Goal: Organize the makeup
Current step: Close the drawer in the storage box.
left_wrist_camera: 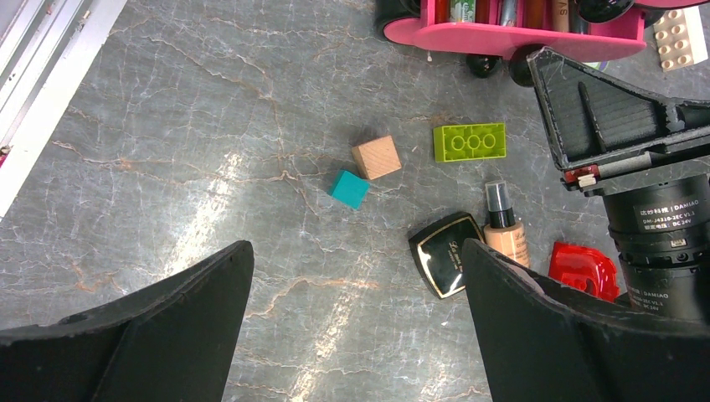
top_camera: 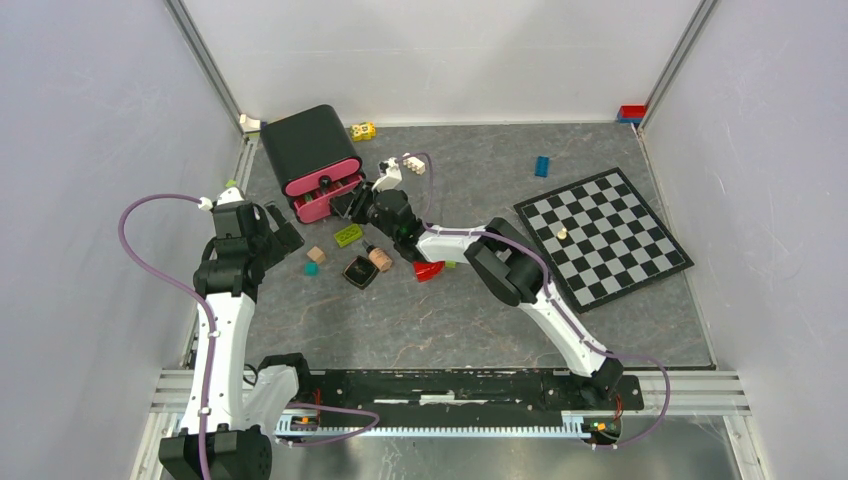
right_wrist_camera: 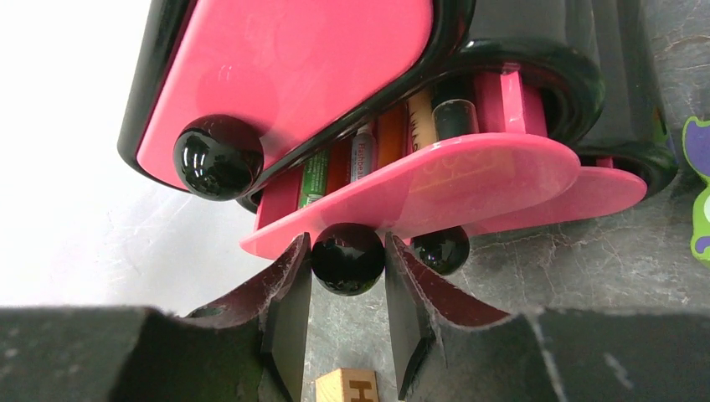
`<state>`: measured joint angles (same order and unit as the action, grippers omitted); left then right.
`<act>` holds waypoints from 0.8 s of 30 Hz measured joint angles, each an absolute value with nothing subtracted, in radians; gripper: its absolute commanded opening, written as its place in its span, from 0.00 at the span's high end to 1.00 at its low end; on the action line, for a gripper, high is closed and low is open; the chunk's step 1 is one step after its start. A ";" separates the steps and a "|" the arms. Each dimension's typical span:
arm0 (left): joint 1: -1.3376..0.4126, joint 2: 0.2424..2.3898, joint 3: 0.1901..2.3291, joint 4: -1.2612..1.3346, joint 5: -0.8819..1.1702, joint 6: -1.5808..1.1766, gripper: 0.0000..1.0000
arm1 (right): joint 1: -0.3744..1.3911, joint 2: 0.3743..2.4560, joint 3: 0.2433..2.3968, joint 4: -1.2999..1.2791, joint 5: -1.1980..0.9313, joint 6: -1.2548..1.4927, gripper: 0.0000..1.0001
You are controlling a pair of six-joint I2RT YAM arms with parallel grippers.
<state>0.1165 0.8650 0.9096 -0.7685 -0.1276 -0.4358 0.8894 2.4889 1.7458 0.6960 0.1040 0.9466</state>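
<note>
Right gripper (right_wrist_camera: 346,272) clamped on the knob (right_wrist_camera: 347,251) of the drawer (right_wrist_camera: 469,180), which stood partly open with tubes (right_wrist_camera: 419,117) inside. Compact (left_wrist_camera: 446,253) and bottle (left_wrist_camera: 505,234) lay on the table (left_wrist_camera: 209,126) to the right of the spread-open left gripper (left_wrist_camera: 356,249). Step judged: working the drawer. Next likely: release the knob, fetch the compact.

Plain white walls (top_camera: 90,120) enclose a grey, marble-veined table (top_camera: 480,320) on three sides, with slim metal posts (top_camera: 205,55) rising at the two far corners. A ribbed aluminium rail (top_camera: 700,390) runs along the near edge. Even overhead light casts soft shadows and leaves a pale sheen (left_wrist_camera: 205,213) across the tabletop's left side.
</note>
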 measured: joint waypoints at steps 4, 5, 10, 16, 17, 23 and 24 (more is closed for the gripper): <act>0.117 0.865 0.910 -0.768 -0.127 -0.436 0.00 | 0.888 2.504 1.754 0.723 0.108 0.949 0.60; 0.117 0.865 0.910 -0.768 -0.127 -0.436 0.00 | 0.888 2.507 1.757 0.728 0.108 0.949 0.59; 0.117 0.865 0.910 -0.768 -0.126 -0.436 0.00 | 0.885 2.538 1.798 0.742 0.113 0.947 0.54; 0.117 0.867 0.910 -0.768 -0.124 -0.436 0.00 | 0.877 2.577 1.850 0.755 0.115 0.940 0.38; 0.117 0.867 0.910 -0.768 -0.124 -0.436 0.00 | 0.875 2.580 1.855 0.758 0.114 0.938 0.37; 0.117 0.869 0.910 -0.768 -0.124 -0.436 0.00 | 0.871 2.587 1.864 0.765 0.113 0.937 0.39; 0.117 0.869 0.910 -0.768 -0.124 -0.436 0.00 | 0.871 2.587 1.864 0.767 0.112 0.937 0.40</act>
